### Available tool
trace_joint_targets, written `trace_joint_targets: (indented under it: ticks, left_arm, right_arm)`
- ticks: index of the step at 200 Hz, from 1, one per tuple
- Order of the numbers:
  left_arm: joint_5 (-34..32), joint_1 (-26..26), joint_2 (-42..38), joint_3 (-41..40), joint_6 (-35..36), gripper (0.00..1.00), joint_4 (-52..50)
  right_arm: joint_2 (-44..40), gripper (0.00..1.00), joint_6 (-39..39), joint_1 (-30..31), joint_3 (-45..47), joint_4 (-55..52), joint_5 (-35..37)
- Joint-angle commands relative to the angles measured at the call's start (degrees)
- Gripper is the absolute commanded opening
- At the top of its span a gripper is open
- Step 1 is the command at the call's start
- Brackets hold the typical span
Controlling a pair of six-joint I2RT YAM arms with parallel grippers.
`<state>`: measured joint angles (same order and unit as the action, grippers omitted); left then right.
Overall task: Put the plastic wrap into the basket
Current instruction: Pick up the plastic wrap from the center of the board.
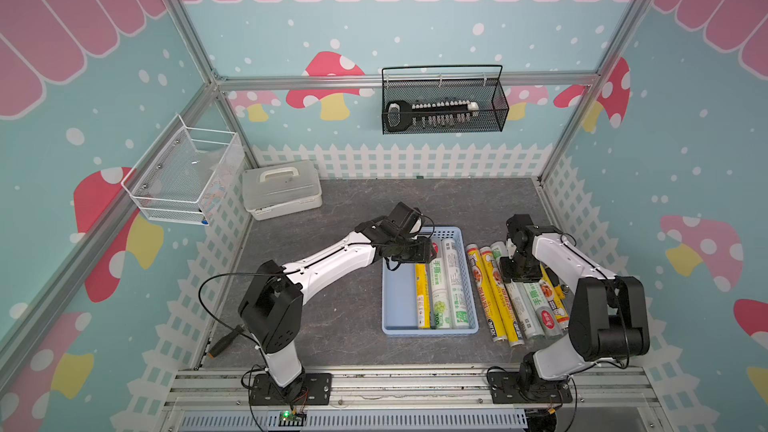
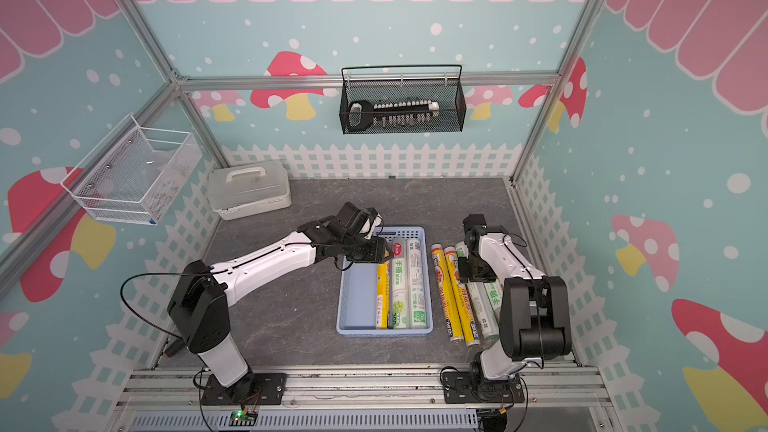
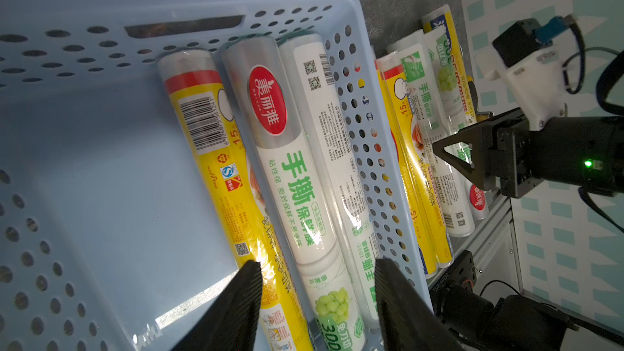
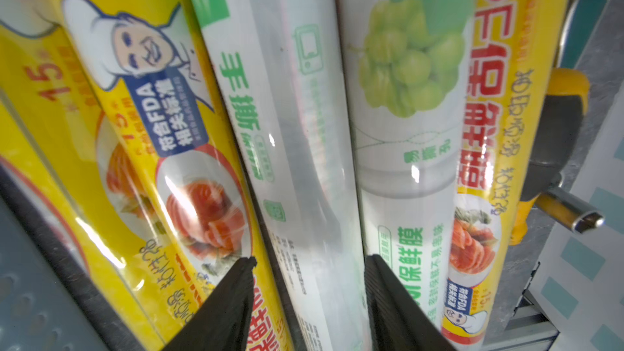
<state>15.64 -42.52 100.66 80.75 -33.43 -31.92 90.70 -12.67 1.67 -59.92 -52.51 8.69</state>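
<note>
The light blue basket (image 1: 399, 297) (image 2: 357, 297) (image 3: 101, 163) holds three rolls of plastic wrap side by side: a yellow one (image 1: 422, 301) (image 3: 216, 150), a white one with green print (image 1: 440, 288) (image 3: 297, 190) and another white one (image 1: 455, 280). My left gripper (image 1: 411, 257) (image 3: 315, 265) hovers over the basket's far end, open, with the rolls lying below its fingers. Several more rolls (image 1: 496, 305) (image 2: 457, 305) lie on the table right of the basket. My right gripper (image 1: 519, 274) (image 4: 309, 260) is down on this pile, part open over a clear roll with green print (image 4: 297, 130).
A yellow-handled tool (image 4: 557, 123) lies right beside the pile, near the right fence. A white lidded box (image 1: 282, 189) stands at the back left. A white wire basket (image 1: 183, 176) hangs on the left wall and a black one (image 1: 444, 105) on the back wall.
</note>
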Motion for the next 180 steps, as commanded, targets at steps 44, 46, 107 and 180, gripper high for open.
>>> trace_joint_targets:
  ticks: [44,46,107,180]
  left_arm:
    - [-0.69,0.15,1.1,1.51,2.07,0.57,-0.9]
    - [-0.65,0.16,1.16,1.51,2.06,0.57,-0.94]
    - [-0.46,0.24,1.98,2.22,1.79,0.56,-0.84]
    - [-0.86,0.34,1.93,2.04,1.42,0.56,-0.87]
  right_arm:
    - [5.35,0.55,3.48,-0.22,-2.24,0.04,-0.74]
    - [5.47,0.55,3.56,-0.25,-2.22,0.08,-1.03]
    - [7.52,0.61,4.32,0.35,-2.0,4.17,-7.64]
    - [11.67,0.64,6.25,0.61,-1.84,7.4,-8.1]
